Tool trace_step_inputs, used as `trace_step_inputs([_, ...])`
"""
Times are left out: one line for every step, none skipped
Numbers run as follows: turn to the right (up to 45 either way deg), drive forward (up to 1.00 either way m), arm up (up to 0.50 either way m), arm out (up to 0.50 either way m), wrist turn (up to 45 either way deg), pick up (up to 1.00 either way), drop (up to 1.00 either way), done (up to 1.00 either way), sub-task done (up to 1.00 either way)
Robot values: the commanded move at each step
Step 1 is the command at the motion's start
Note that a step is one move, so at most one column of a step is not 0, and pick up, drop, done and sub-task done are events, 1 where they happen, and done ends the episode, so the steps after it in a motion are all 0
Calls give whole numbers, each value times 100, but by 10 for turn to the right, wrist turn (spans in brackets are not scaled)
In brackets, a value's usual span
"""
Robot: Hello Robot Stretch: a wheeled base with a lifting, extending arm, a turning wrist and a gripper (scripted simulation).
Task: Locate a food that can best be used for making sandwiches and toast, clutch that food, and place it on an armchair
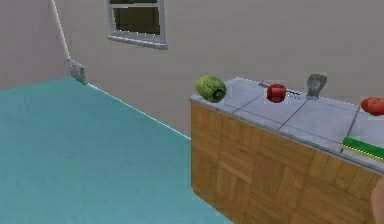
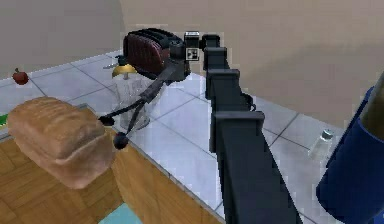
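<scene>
A big brown loaf of bread (image 2: 58, 140) hangs at the far end of my gripper (image 2: 113, 130), in front of the counter's edge and clear of its top, so the gripper holds the loaf. The dark arm (image 2: 235, 130) rises from the arm side view's bottom to two white marked squares (image 2: 190, 46), and the thin fingers (image 2: 140, 100) slant down-left to the loaf's right side. No armchair can be made out.
A wood-fronted counter (image 1: 250, 165) with a grey tiled top (image 2: 190, 125) carries a dark toaster (image 2: 150, 50), a yellow thing (image 2: 125, 70), a red apple (image 1: 276, 93), a green round thing (image 1: 211, 89) and a tomato (image 1: 373, 105). Teal floor (image 1: 80, 150) lies open at the forward view's left. A blue shape (image 2: 355, 165) stands at the arm side view's right.
</scene>
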Motion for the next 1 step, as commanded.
trace_step_inputs([0,0,0,-40,0,0,0,0,0])
